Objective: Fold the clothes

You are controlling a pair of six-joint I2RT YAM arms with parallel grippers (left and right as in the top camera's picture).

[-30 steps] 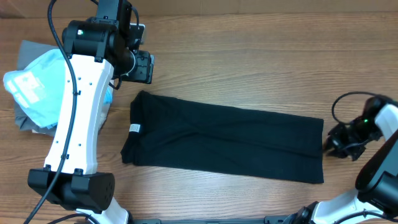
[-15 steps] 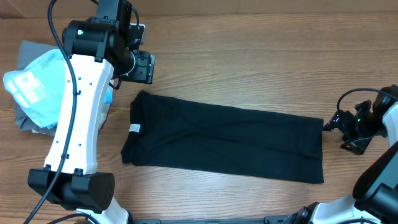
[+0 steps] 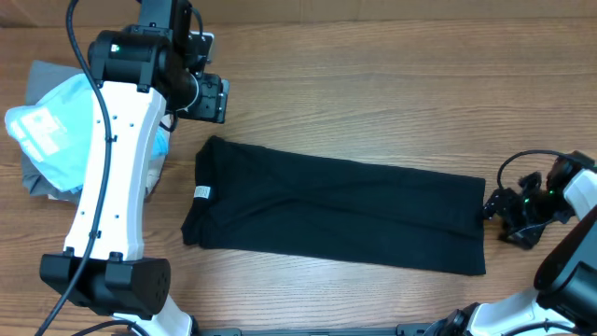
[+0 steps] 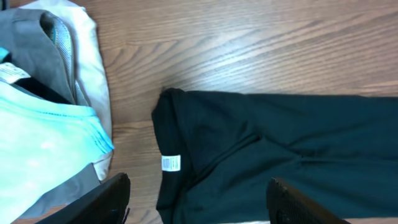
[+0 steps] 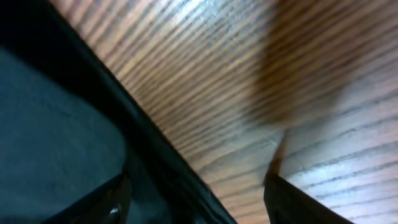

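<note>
The clothes, a pair of black trousers, lie flat as a long strip across the table's middle. A small white tag (image 3: pixel 201 192) shows near the left end. My left gripper (image 3: pixel 209 99) hangs above the table just beyond the trousers' upper left corner. In the left wrist view it (image 4: pixel 199 208) is open, with the trousers (image 4: pixel 280 149) and tag (image 4: pixel 170 163) below and nothing between its fingers (image 4: pixel 106 199). My right gripper (image 3: pixel 498 207) sits low at the trousers' right edge. It (image 5: pixel 199 208) is open, and the trousers' hem (image 5: pixel 56 124) runs between its fingers (image 5: pixel 311 202).
A light blue garment with white print (image 3: pixel 51 126) lies on grey folded garments (image 3: pixel 37 79) at the table's left edge, close to the left arm's white link (image 3: pixel 117 177). In the left wrist view the same blue garment (image 4: pixel 43 143) is on the left.
My right gripper let go and opened. It swung out to the right, then came back to the trousers' right edge. The left gripper barely moved; the trousers have not moved.
</note>
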